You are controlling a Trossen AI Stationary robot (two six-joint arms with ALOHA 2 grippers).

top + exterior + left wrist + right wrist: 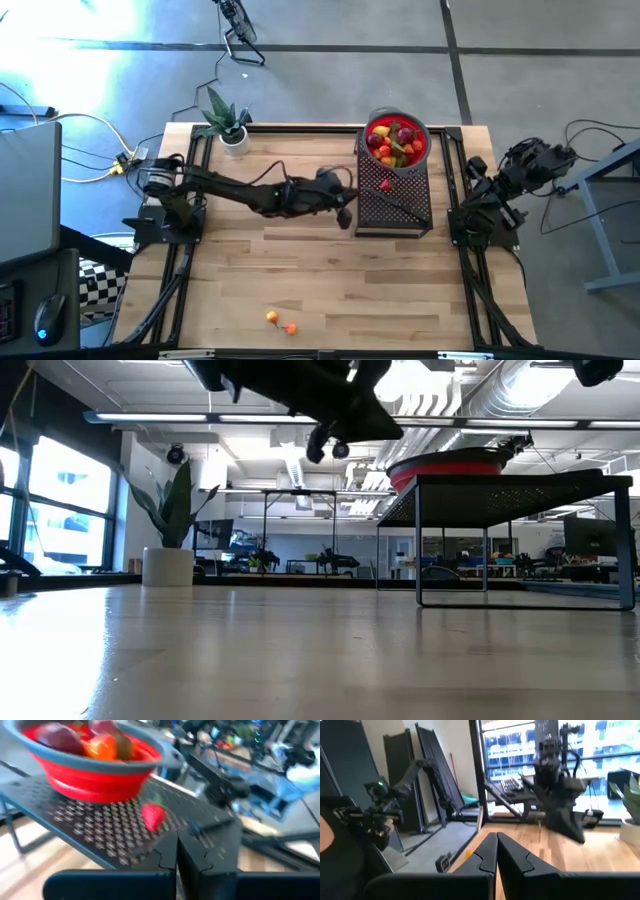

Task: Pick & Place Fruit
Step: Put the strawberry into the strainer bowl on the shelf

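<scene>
While the left pincer (345,205) hangs closed and empty just beside the black perforated rack (395,205), most of the fruit (394,140) sits piled in the red bowl (423,150) at the rack's far end. One red strawberry (152,815) lies on the rack's mesh near the bowl. Two small orange fruits (280,322) rest on the wooden surface (300,270) near its front edge. Folded back at the surface's right side, the right pincer (496,851) is closed and holds nothing.
</scene>
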